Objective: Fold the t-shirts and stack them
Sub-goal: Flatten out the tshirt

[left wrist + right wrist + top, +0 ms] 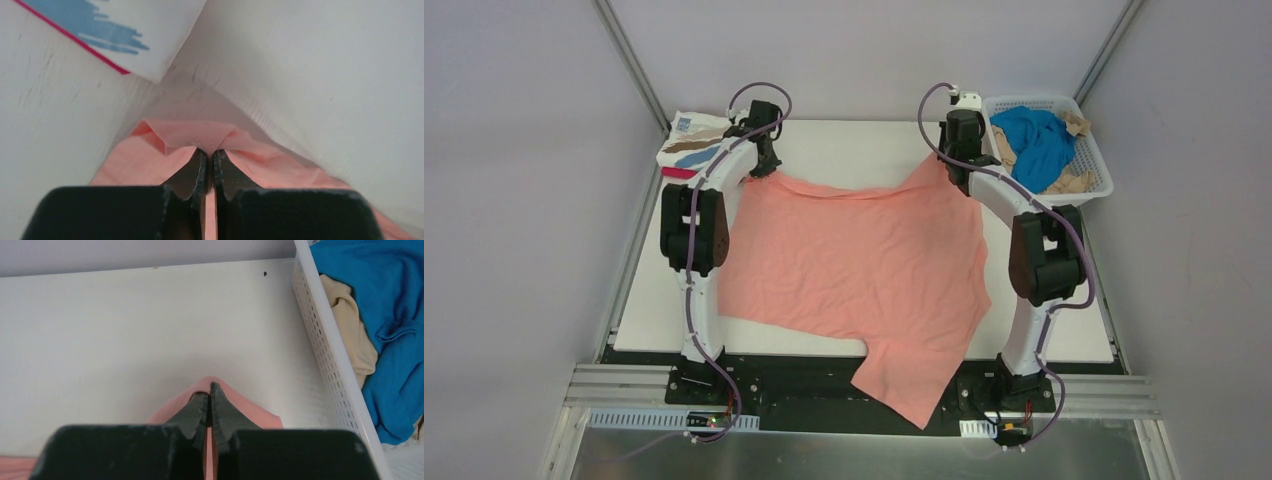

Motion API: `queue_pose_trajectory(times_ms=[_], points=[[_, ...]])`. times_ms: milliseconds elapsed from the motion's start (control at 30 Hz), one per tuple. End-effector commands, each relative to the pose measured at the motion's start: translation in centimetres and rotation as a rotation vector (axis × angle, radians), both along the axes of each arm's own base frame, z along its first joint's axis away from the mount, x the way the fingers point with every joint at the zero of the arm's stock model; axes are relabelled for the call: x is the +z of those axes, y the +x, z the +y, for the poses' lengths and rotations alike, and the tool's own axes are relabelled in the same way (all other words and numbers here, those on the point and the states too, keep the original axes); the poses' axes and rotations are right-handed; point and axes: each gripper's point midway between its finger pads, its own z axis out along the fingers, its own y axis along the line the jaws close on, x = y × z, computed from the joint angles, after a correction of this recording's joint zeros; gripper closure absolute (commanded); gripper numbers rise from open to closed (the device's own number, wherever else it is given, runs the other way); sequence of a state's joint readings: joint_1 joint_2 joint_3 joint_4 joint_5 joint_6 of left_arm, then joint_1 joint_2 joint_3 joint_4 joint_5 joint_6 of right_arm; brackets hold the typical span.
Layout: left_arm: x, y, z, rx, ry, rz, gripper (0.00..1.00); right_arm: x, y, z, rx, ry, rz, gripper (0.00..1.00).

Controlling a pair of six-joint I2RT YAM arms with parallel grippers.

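A large salmon-pink t-shirt (pixel 854 260) lies spread over the table, one part hanging off the near edge. At its far left corner my left gripper (pixel 764 165) is shut on the bunched pink cloth (pixel 200 137). At the far right corner my right gripper (pixel 954 165) is shut on a pink tip (pixel 220 390). A folded white t-shirt with brown and blue strokes (pixel 692 145) rests on a magenta one (pixel 679 172) at the far left. Blue (pixel 1039 140) and tan (pixel 1074 180) t-shirts fill the basket.
The white lattice basket (pixel 1099 150) stands at the far right corner, its wall (pixel 325 350) close beside my right gripper. The folded stack's corner (pixel 125 40) lies just beyond my left gripper. Grey walls enclose the table.
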State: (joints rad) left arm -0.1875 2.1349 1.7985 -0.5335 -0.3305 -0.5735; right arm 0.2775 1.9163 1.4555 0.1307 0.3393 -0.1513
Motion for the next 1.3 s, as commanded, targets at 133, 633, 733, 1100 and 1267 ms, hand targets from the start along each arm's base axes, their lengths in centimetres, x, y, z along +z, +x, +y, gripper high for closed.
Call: queue_pose_trajectory(times_ms=[133,633,733,1100,1267], points=[[0.3,5.1,0.7,0.000,-0.043,-0.073,0.81,1.3,4.4,-0.8,-0.061,-0.016,-0.093,0.99],[10.1,7.3,-4.8,-0.277,-0.299,-0.252,0.01,5.4,1.4,-0.6,-0.139,0.167,0.103,0.01],[10.6,4.9,-4.8,-0.276,-0.289,-0.231,0.01,4.2,-1.6,1.3,-0.076,0.298,0.174,0.01],[2.5,-7.9,-7.9,-0.300,-0.240,0.019,0.01,-3.7,-3.5,7.6,-0.022,0.666,0.438,0.01],[-0.8,-10.7,-7.1,-0.255,-0.224,0.069,0.01,-6.5,-2.2,8.7,-0.067,0.752,0.475,0.01]])
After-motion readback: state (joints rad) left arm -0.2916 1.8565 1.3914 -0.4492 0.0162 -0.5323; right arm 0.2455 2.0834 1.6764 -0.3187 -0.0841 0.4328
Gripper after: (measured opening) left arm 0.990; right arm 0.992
